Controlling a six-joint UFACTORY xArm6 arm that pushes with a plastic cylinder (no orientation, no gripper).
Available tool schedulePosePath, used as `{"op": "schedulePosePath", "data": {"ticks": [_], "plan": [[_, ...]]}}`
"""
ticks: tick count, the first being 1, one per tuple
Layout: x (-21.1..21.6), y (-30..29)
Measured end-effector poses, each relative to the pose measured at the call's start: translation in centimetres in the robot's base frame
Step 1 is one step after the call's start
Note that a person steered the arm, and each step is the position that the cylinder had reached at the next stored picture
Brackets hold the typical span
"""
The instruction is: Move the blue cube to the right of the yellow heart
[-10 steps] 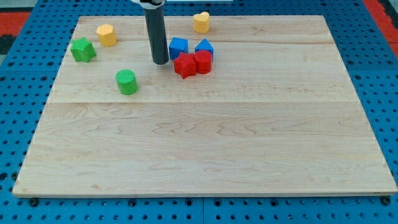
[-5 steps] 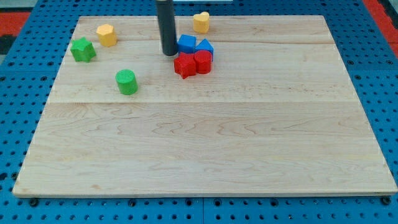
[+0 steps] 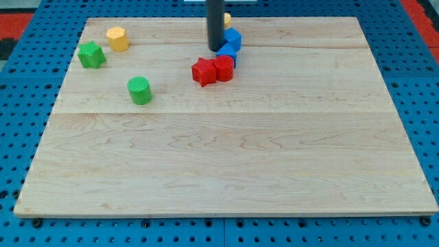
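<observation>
My tip (image 3: 215, 49) carries no fingers, so nothing is grasped; it rests on the tabletop (image 3: 226, 158) against the left side of the blue cube (image 3: 232, 38). The cube sits just below the yellow heart (image 3: 227, 19), which the rod mostly hides. Another blue block (image 3: 228, 54) and two red blocks (image 3: 213, 70) crowd below the cube. To its right, bare wood runs to the edge.

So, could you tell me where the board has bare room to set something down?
The whole half below the green cylinder and red blocks down to the view's bottom edge is bare, as is the strip right of the blue cube. It is crowded at top centre, where my tip touches the blue blocks beside the yellow heart.
</observation>
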State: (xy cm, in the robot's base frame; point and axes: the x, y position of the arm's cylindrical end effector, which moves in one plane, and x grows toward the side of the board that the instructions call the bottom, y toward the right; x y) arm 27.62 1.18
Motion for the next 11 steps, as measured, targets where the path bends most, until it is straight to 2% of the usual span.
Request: {"op": "schedulePosePath", "data": {"ticks": [1, 2, 4, 6, 8, 9, 11], "plan": [[-0.2, 6.2], [-0.2, 7.0], [-0.4, 0.7], [-2.2, 9.4], [-2.7, 4.3], [-4.9, 6.3], [-4.9, 10.9]]}}
